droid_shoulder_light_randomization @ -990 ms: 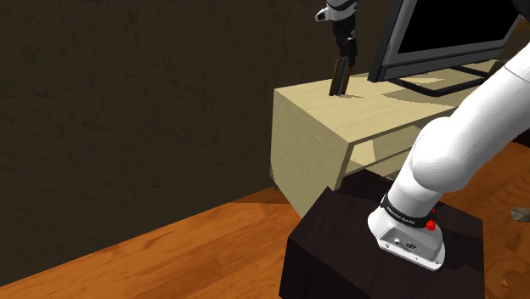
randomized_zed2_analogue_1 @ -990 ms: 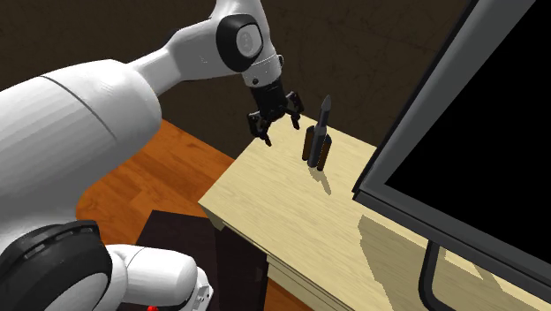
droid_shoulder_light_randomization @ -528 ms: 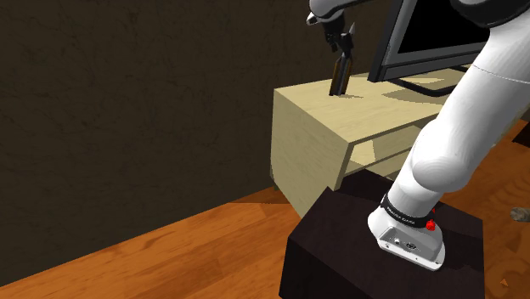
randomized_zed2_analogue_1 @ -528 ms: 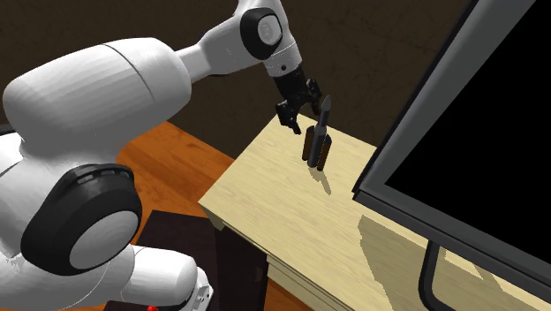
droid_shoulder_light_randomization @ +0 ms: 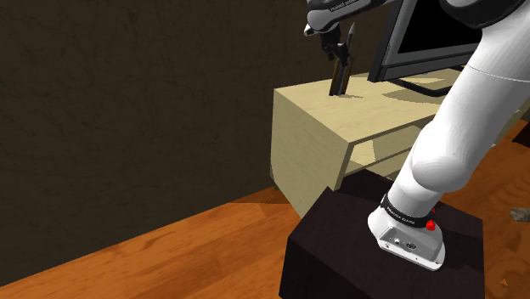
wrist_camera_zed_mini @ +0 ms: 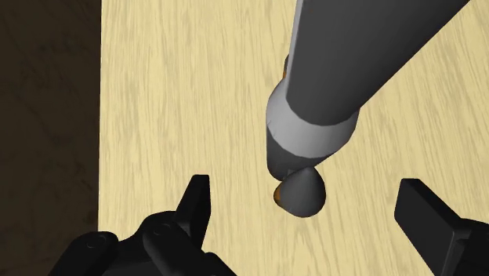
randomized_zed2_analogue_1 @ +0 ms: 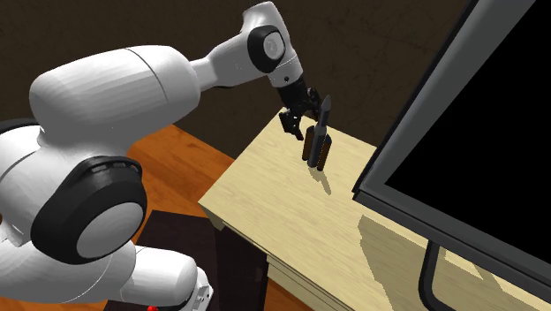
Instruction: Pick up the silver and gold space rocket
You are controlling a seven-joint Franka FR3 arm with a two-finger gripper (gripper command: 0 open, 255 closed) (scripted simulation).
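In the shoulder view the rocket's upper part ran into the black hand above it, dark on dark, and the two were hard to tell apart. The second exterior view was plainer: the rocket [randomized_zed2_analogue_1: 316, 147] stood upright on the pale table [droid_shoulder_light_randomization: 316, 127], near the corner towards the dark wall [droid_shoulder_light_randomization: 127, 102] and to the left of the monitor [randomized_zed2_analogue_1: 477, 132]. The gripper [randomized_zed2_analogue_1: 299, 124] hung at the height of its upper half, just beside the slim pointed nose. Along the hand, the two blocky black fingers [wrist_camera_zed_mini: 196, 208] stood wide apart with the small rounded top of a side booster between them, neither finger touching it. The rocket's upper body and nose ran out of that picture. The rocket read as a dark grey cylinder with a lighter grey band under the nose and a small fleck of orange-gold beside the booster's tip. From the side, darker round boosters flanked its main body. No bright silver showed on it. The tabletop had a straight, blond wood grain and square edges, with a shelf opening below it. The monitor had a flat black screen in a grey frame on a thin dark foot, and its far side was cut off. The white arm [randomized_zed2_analogue_1: 132, 88] was smooth and bulbous with dark joint caps, its upper links partly out of frame. The box-shaped stand [droid_shoulder_light_randomization: 340, 255] was dark and sat on a floor [droid_shoulder_light_randomization: 170, 255] of orange-brown planks.
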